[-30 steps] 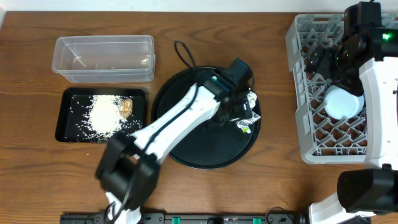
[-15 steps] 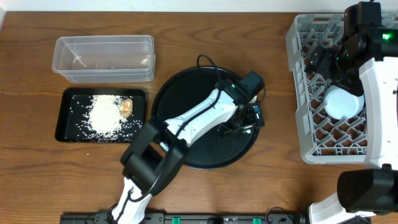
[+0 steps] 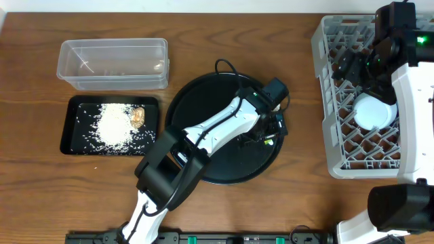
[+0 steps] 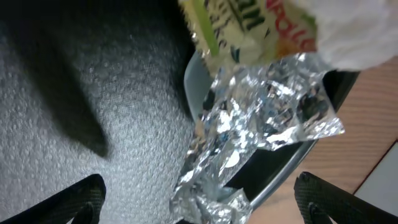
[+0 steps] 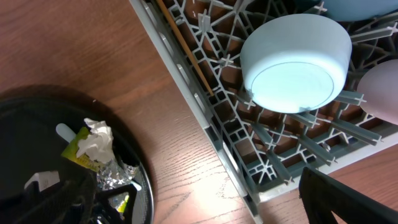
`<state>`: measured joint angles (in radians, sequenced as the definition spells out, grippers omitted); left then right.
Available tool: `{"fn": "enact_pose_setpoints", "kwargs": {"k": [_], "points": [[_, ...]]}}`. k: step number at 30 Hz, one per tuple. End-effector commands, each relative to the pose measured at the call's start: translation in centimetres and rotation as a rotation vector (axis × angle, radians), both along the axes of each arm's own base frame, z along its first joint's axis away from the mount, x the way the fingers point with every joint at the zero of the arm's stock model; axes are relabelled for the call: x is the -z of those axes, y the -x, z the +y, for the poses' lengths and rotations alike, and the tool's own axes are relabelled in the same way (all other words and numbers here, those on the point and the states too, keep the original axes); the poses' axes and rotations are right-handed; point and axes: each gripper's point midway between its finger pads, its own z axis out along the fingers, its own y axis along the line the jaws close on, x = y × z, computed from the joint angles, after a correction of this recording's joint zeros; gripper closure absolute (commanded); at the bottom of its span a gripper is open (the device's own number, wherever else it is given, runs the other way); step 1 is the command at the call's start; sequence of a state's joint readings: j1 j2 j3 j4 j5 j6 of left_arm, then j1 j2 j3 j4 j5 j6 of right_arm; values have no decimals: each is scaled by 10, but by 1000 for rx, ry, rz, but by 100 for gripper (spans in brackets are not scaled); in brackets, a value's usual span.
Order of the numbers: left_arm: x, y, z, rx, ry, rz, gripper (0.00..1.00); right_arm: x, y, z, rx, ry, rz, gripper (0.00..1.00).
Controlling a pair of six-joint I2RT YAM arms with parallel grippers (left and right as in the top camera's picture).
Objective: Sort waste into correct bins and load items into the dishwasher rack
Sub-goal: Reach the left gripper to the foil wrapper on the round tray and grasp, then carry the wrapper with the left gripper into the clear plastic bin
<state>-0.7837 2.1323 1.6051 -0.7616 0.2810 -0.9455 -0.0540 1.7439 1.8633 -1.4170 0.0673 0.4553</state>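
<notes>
My left gripper [image 3: 271, 130] is open at the right rim of the round black tray, its fingertips [image 4: 81, 199] straddling a crumpled silver foil wrapper [image 4: 261, 118]. Just beyond the foil lie a yellow-green wrapper [image 4: 249, 25] and a white tissue wad [image 4: 357, 31]. My right gripper [image 3: 354, 68] hangs open and empty over the grey dishwasher rack [image 3: 337, 146]. In the rack sit an upturned white bowl [image 5: 292, 62], a thin stick [image 5: 186, 53] and a pink cup [image 5: 380, 93]. Rice [image 3: 112, 125] and a brown lump [image 3: 137, 116] lie in the shallow black tray [image 3: 66, 129].
A clear plastic tub [image 3: 114, 63] stands behind the shallow tray at the back left. The large round black tray [image 3: 203, 152] sits mid-table, with bare wood [image 5: 186, 137] between it and the rack. A blue dish edge [image 5: 348, 5] shows at the rack's far side.
The left gripper swung right across the round tray to the wrappers at its rim, then held nearly still. The right arm has not moved.
</notes>
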Motion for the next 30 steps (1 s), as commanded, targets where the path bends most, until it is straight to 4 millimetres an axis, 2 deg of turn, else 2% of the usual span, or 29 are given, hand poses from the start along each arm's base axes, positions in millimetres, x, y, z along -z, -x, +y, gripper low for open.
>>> {"fn": "enact_pose_setpoints", "kwargs": {"k": [1, 4, 6, 12, 18, 22, 27, 30], "points": [[1, -10, 3, 14, -23, -51, 2, 0, -1, 0, -12, 7, 2, 1], [1, -13, 3, 22, -24, -63, 4, 0, -1, 0, -12, 7, 2, 1], [1, -13, 3, 21, -26, -65, 11, 0, -1, 0, -12, 7, 2, 1], [2, -12, 4, 21, -28, -62, 42, 0, -1, 0, -12, 7, 2, 1], [2, -11, 4, 22, -29, -57, 49, 0, -1, 0, -12, 7, 2, 1], [2, -11, 4, 22, -28, -57, 66, 0, -1, 0, -12, 7, 2, 1], [2, -11, 4, 22, -28, -57, 94, 0, -1, 0, -12, 7, 2, 1], [1, -10, 3, 24, -19, -49, 94, 0, -1, 0, -12, 7, 2, 1]]}}
